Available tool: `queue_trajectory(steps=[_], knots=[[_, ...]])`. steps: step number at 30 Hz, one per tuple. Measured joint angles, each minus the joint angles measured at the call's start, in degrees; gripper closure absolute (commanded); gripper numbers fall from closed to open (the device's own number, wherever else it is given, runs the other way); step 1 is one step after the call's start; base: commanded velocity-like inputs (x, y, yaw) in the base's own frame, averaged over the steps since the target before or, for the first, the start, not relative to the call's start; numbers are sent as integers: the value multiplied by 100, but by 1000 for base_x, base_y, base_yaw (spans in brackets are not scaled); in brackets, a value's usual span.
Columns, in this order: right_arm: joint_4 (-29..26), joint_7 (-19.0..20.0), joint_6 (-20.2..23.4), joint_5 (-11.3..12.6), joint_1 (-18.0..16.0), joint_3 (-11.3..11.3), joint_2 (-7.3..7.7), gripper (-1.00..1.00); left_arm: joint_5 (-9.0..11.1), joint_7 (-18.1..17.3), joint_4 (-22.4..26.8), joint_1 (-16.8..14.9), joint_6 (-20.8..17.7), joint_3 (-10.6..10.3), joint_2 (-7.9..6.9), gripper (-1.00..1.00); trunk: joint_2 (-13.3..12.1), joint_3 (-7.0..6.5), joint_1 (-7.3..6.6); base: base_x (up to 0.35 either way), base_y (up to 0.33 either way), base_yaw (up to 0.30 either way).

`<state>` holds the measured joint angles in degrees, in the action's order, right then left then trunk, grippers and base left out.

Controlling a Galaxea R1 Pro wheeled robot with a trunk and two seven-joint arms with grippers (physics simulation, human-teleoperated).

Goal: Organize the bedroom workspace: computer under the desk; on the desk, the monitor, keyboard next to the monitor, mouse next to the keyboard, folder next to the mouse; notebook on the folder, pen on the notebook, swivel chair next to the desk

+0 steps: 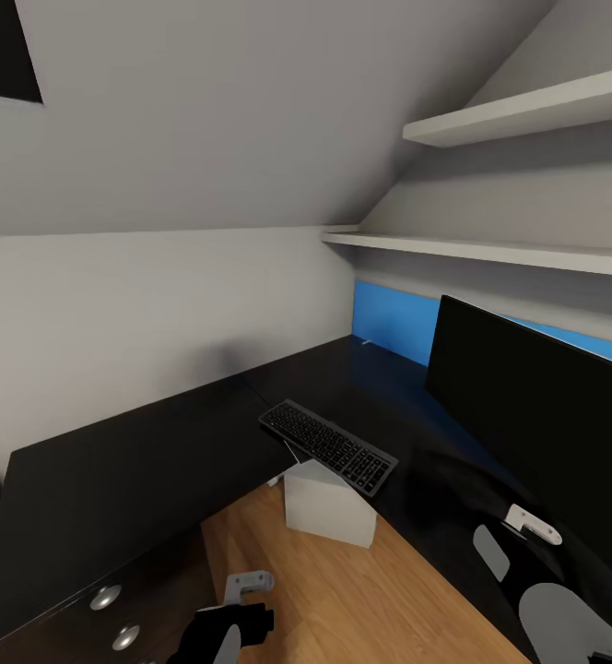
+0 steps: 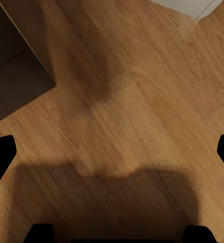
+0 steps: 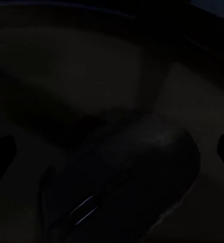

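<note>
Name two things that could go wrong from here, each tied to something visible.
1. The long flat dark keyboard with grey keys overhangs the glossy black desk edge above the white-grey box computer; a nudge might tip it off.
2. The small black rounded mouse blends into the dark desktop, so the right hand could misjudge its grasp.

Desk: glossy black, L-shaped, set into the corner under a sloped wall; blue back panel along its far side; silver-knobbed drawers at the near left end.
On desk: keyboard, lying angled at the inner corner, one end overhanging the edge; monitor, upright at the right, just beside the keyboard; mouse, dark, resting on the desktop.
Floor: light wood planks.
On floor: computer, pale box, below the keyboard's overhang.
</note>
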<state>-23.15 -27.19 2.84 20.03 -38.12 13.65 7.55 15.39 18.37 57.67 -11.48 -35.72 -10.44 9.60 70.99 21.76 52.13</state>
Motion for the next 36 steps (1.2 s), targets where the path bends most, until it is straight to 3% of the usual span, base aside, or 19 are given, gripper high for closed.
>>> queue_trajectory(steps=[18,22,36], knots=[[-11,-2,3,-3,0,0,1,-100,0,2,17,0,-6,-15,6,-100,0,0,0,0,0,0],[-17,-2,3,-4,0,0,4,-100,0,19,21,0,-8,-13,8,-100,159,71,87,0,0,0],[-19,-2,3,-8,0,0,9,-100,0,0,35,0,-8,-9,0,-100,161,72,88,0,0,0]])
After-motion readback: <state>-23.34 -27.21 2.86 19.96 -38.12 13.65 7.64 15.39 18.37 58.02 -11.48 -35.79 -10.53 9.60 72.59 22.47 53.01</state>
